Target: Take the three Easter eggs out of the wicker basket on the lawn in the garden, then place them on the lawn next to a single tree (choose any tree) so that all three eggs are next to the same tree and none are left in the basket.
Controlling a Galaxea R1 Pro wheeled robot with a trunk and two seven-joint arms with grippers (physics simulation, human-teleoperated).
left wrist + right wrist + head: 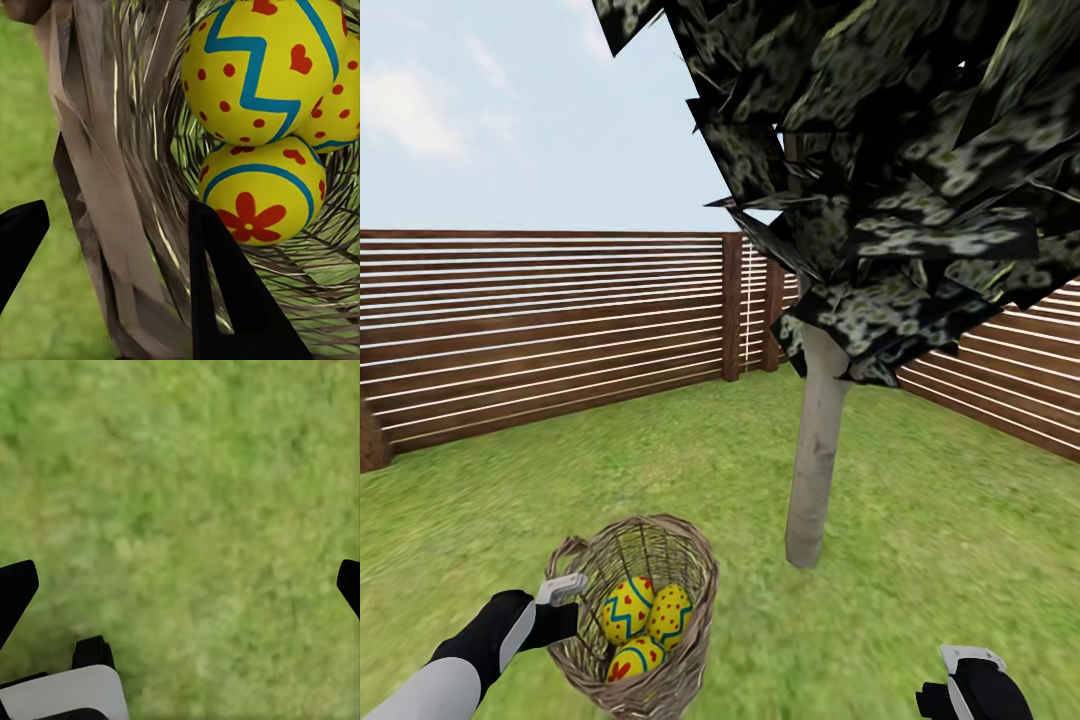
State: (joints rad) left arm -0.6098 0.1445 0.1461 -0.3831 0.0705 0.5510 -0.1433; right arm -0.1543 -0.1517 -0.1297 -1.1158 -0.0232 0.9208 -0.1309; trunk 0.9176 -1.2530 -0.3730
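The wicker basket (685,585) stands on the lawn (920,560) just in front of me, left of the tree (818,450) with its pale trunk. Three Easter eggs lie inside: a zigzag one (626,608), a dotted one (671,613) and a flowered one (635,659). My left gripper (570,612) is at the basket's left rim, open. In the left wrist view the wicker wall (112,150) runs between its fingers (225,292), with the eggs (259,67) (259,191) close ahead. My right gripper (952,690) hangs open over bare grass (187,495), low at the right.
A brown slatted fence (540,320) closes the garden behind and to the right. The tree's dark crown (900,150) hangs overhead. Open grass lies around the trunk's foot. A white robot part (67,690) shows in the right wrist view.
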